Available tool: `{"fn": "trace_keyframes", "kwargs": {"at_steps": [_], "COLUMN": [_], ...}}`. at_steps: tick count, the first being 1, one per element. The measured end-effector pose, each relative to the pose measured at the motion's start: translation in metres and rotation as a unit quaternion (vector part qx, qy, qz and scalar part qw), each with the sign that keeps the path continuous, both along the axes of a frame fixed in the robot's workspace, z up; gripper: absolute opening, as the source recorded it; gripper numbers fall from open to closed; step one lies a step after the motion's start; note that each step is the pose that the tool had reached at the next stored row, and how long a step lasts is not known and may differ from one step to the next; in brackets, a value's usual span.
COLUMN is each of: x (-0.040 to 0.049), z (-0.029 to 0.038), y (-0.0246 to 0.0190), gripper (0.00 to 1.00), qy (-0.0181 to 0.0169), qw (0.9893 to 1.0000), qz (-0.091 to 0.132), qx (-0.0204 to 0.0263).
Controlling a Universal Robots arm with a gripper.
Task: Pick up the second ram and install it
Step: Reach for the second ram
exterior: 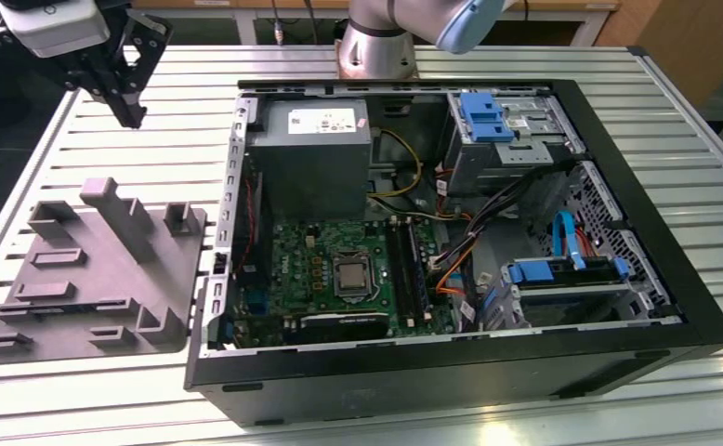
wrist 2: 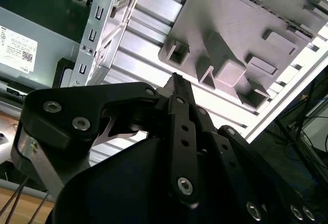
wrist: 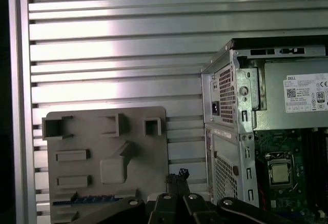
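A thin dark stick with small blue flecks, which looks like the second ram (wrist: 84,201), lies edge-up in a long slot of the grey plastic tray (wrist: 138,147). In the exterior view it shows as a dark line (exterior: 64,305) near the tray's front. My gripper (exterior: 131,117) hangs high over the table's far left corner, behind the tray (exterior: 89,279), fingers closed to a point and holding nothing. Its shut tips also show in both wrist views (wrist 2: 177,79) (wrist: 177,175). The green motherboard (exterior: 336,269) lies in the open computer case, with long black slots (exterior: 405,269) beside the processor.
The open black computer case (exterior: 659,242) takes up the middle and right of the slatted metal table (exterior: 188,74). Inside are a grey power supply (exterior: 312,139), blue drive brackets (exterior: 486,116) and loose cables (exterior: 454,260). The arm's base (exterior: 374,46) stands behind the case.
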State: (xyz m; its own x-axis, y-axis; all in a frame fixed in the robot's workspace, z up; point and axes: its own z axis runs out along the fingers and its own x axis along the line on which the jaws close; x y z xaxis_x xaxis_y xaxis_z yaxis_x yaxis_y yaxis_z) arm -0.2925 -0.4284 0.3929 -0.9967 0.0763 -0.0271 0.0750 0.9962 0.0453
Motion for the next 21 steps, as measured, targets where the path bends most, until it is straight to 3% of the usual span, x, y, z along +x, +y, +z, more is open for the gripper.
{"fn": "trace_keyframes", "kwargs": {"at_steps": [21], "x": [-0.0092], "z": [-0.0001], "y": [-0.003], "gripper": [0.11], "qy": [0.0], "qw": [1.0], "qz": [0.0], "qx": [0.0]}}
